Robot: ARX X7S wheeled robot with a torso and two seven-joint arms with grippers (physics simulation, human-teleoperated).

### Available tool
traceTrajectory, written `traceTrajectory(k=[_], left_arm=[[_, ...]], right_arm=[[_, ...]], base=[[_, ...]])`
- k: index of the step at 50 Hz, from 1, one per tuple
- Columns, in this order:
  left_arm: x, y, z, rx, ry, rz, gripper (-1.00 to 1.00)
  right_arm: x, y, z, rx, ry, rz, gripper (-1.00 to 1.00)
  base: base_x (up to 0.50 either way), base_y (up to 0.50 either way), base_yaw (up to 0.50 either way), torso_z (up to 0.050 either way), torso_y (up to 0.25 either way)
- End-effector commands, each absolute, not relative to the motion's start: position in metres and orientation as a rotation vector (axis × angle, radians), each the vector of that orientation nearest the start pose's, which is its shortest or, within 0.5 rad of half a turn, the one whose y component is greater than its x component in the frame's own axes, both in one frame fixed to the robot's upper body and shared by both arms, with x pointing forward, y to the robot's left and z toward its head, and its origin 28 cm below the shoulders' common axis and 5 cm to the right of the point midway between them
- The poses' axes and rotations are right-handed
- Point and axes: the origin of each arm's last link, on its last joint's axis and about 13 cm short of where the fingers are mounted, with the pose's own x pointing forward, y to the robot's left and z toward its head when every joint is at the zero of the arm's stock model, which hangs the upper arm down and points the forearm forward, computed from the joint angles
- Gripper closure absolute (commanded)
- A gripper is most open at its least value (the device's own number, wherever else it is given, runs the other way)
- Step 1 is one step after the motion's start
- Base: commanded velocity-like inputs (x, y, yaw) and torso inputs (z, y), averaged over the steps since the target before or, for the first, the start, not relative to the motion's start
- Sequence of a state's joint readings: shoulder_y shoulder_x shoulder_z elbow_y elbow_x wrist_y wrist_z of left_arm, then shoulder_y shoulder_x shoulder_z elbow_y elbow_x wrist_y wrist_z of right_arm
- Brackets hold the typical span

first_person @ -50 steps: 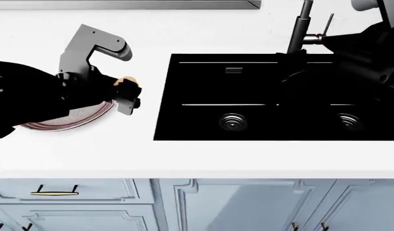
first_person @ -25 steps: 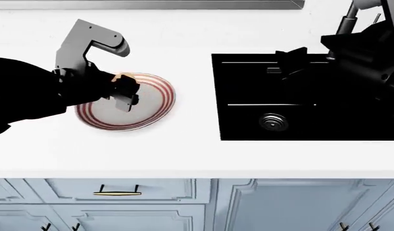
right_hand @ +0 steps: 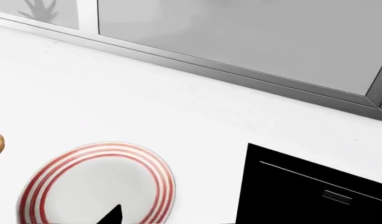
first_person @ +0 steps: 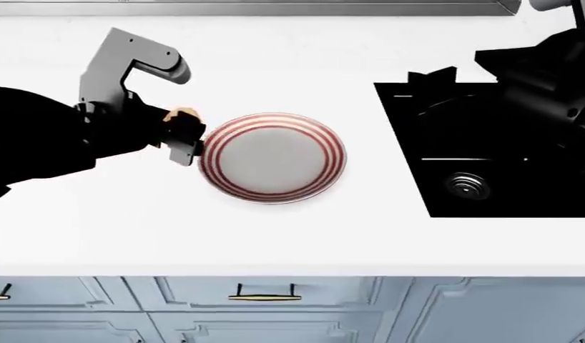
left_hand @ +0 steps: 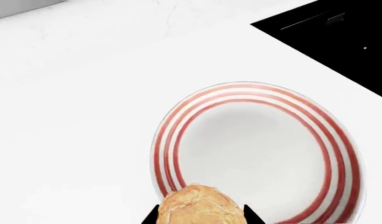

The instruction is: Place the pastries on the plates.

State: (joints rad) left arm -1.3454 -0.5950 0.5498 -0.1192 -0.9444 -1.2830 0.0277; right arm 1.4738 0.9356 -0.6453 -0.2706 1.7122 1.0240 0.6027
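Observation:
A golden-brown bun (left_hand: 200,205), one of the pastries, sits between the two dark fingers of my left gripper (left_hand: 200,217), which is shut on it. In the head view that left gripper (first_person: 184,133) hangs just off the left rim of the red-ringed plate (first_person: 273,158), with the bun (first_person: 184,114) showing at its tip. The plate (left_hand: 259,154) lies bare on the white counter. My right arm (first_person: 546,78) is raised over the sink at the right. The right gripper (right_hand: 185,219) looks open, with one fingertip (right_hand: 110,215) showing over the plate (right_hand: 97,186).
A black sink (first_person: 503,150) is set in the counter right of the plate. A grey wall ledge (right_hand: 241,79) runs along the counter's back. Pale blue drawers with a handle (first_person: 264,293) lie under the counter's front edge (first_person: 292,268).
The head view has shifted, so plate and sink slid to the right in it. The left gripper with the bun was over the plate's left part and now stands just off its left rim.

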Motion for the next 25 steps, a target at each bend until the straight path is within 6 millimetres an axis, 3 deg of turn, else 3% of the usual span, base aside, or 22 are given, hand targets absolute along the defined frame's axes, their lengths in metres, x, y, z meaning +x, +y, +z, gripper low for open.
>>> traceTrajectory(k=[1, 25], left_arm=[[0.3264, 0.2755, 0.2935, 0.222, 0.404, -0.407, 1.00], [0.3256, 0.2757, 0.2912, 0.219, 0.403, -0.406, 1.00]], right_arm=[[0.2400, -0.1644, 0.3407, -0.159, 0.100, 0.301, -1.00], [0.2399, -0.1643, 0.3407, -0.157, 0.109, 0.299, -1.00]], base=[[0.46, 0.05, 0.00, 0.000, 0.000], [0.48, 0.00, 0.00, 0.000, 0.001]])
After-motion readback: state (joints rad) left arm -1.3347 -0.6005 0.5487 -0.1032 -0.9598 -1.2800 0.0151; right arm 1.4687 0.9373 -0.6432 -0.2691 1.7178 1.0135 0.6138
